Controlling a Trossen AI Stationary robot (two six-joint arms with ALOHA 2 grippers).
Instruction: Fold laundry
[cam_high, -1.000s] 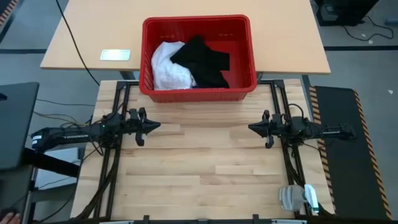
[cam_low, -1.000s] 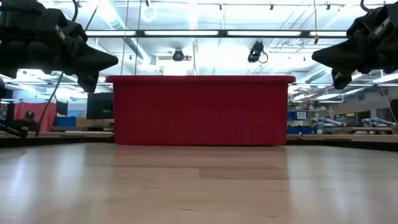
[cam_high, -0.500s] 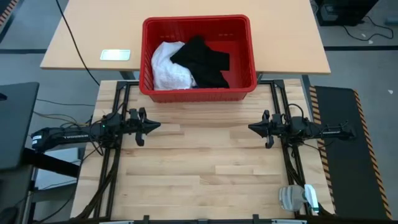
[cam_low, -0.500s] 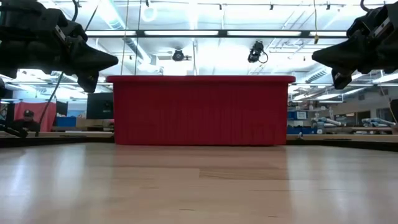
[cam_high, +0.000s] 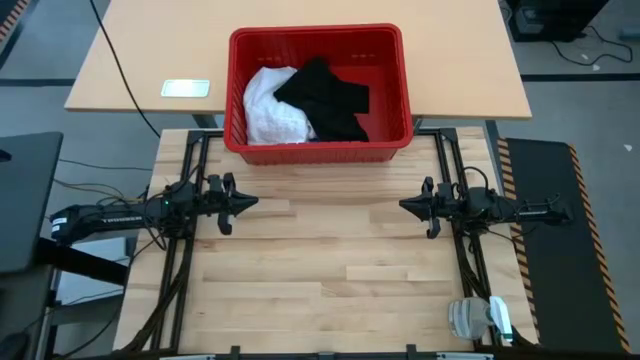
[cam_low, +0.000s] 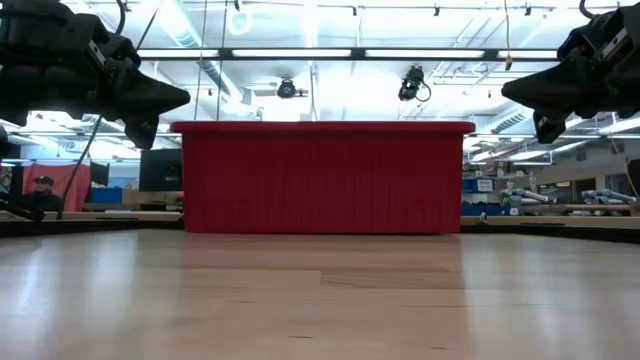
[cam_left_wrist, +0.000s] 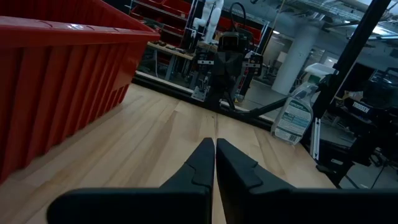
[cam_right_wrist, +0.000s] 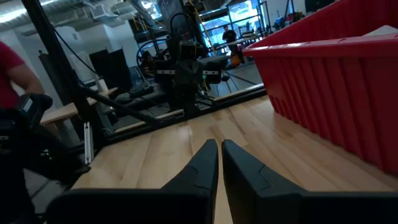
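Laundry sits in the red basket (cam_high: 320, 95) at the table's far edge: white T-shirt (cam_high: 268, 105) on its left side, black garment (cam_high: 325, 98) draped over the middle, nothing folded yet. I hold the left gripper (cam_high: 247, 201) and right gripper (cam_high: 407, 205) on the near side of the basket, facing each other, well apart, both pinched closed and empty. Risk as I see it: reaching in with jaws closed just shoves cloth, and the overlapping pieces could snag on the basket wall or lift out together.
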